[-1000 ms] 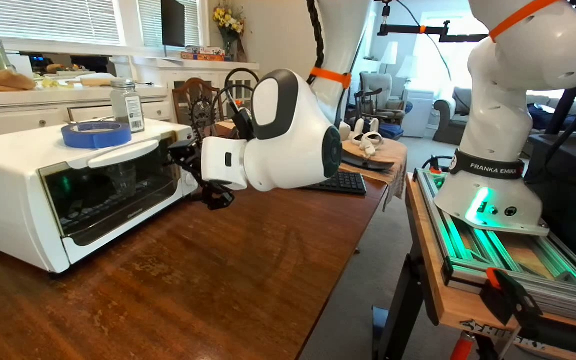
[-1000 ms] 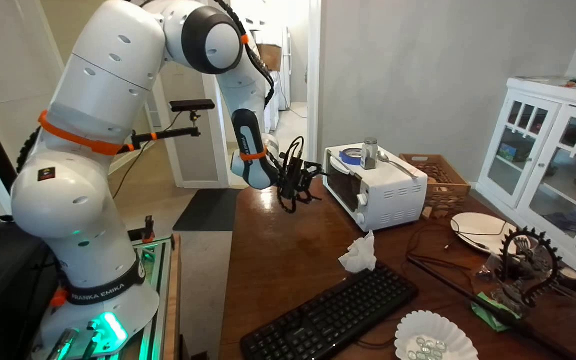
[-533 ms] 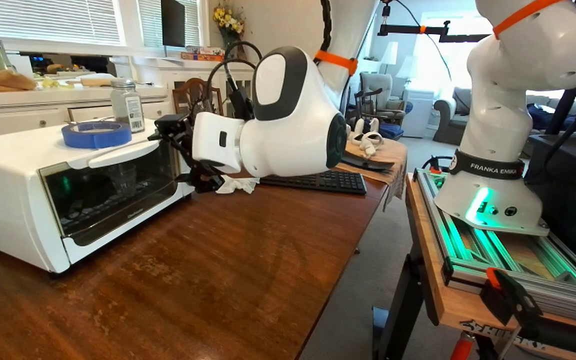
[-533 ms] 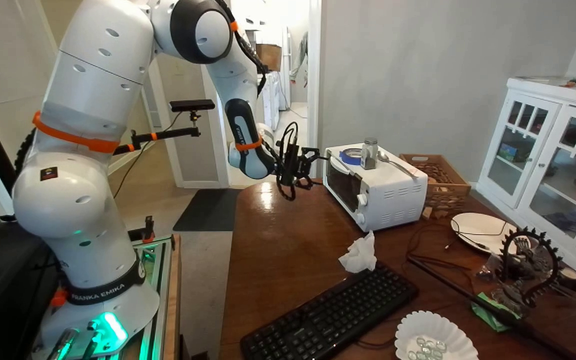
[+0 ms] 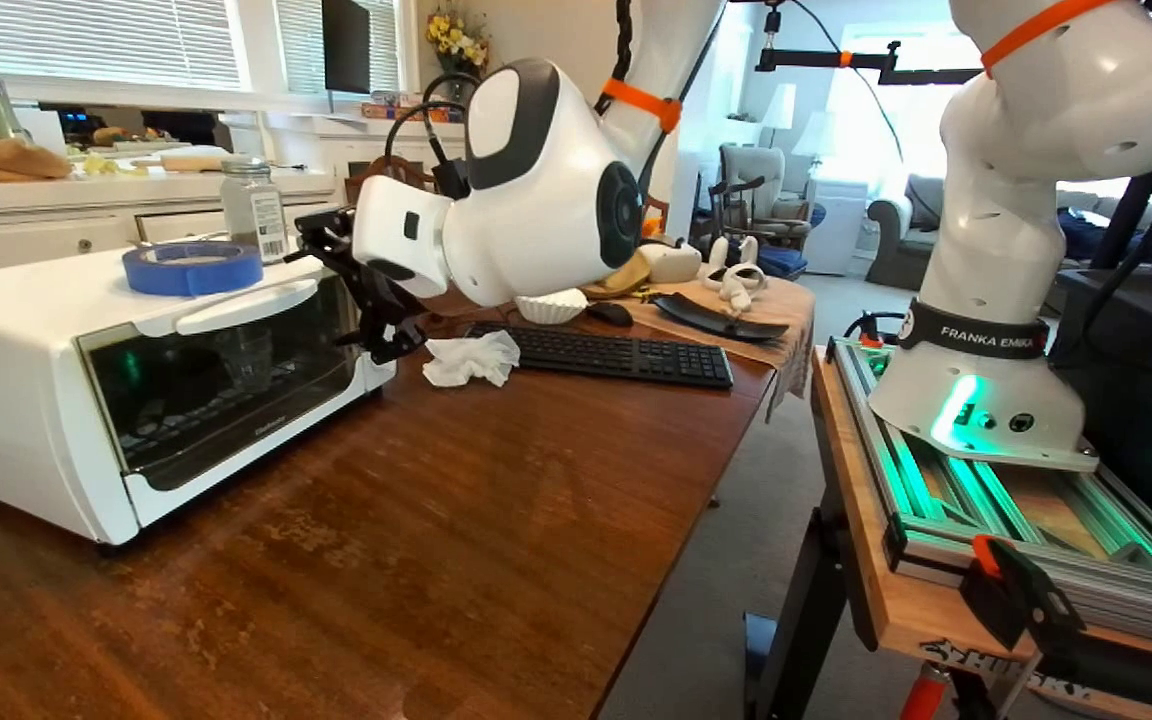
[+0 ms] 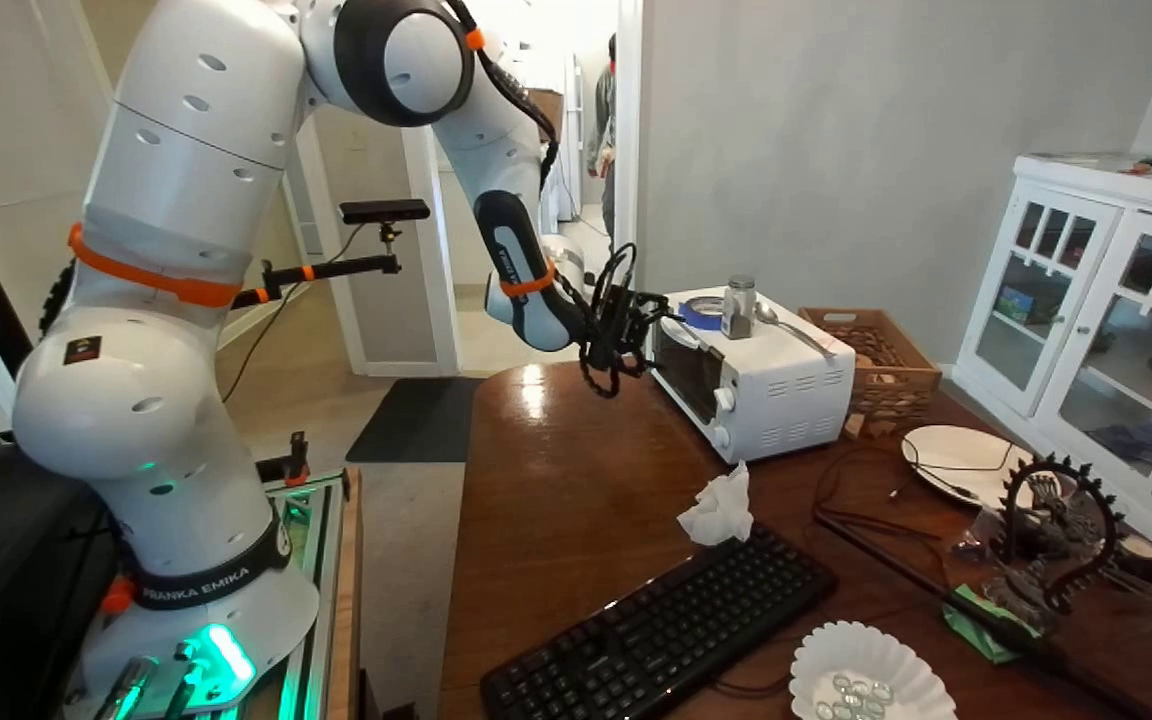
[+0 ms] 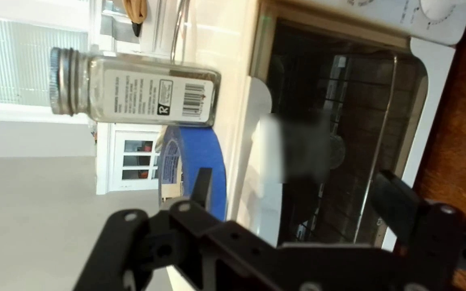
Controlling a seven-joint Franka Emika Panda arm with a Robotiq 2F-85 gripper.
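The black claw (image 7: 295, 186) has its two fingers (image 7: 399, 206) spread wide apart, and it hangs close to the front of a white toaster oven (image 6: 791, 395). I cannot tell if a finger touches the oven. In the wrist view, which looks turned on its side, one finger shows in front of a roll of blue tape (image 7: 202, 149), and the other shows in front of the low part of the dark glass door (image 5: 216, 400). The toaster oven sits on a brown wooden table (image 5: 416, 520). Its door is closed, and a white handle (image 5: 251, 308) runs along the top of the door, near the claw. The tape lies flat on top of the oven, close to the front edge. Just beside it, a glass jar (image 5: 256, 212) with a metal lid (image 7: 61, 81) stands upright. A silver spoon (image 6: 786, 327) lies up there too, on the other side of the jar from the tape. A wire rack (image 7: 378, 137) shows through the door. White knobs (image 6: 724, 400) are at one end of the oven's front. On the table, a crumpled white tissue (image 5: 471, 358) is just beside the end of a black keyboard (image 5: 626, 358). In an exterior view, a brown basket (image 6: 881, 395) sits behind the oven, a white plate (image 6: 966, 445) lies farther along the table, and a wavy white bowl (image 6: 861, 645) holds clear glass beads (image 6: 856, 695). A white cabinet (image 6: 1116, 320) with glass doors stands at the back.
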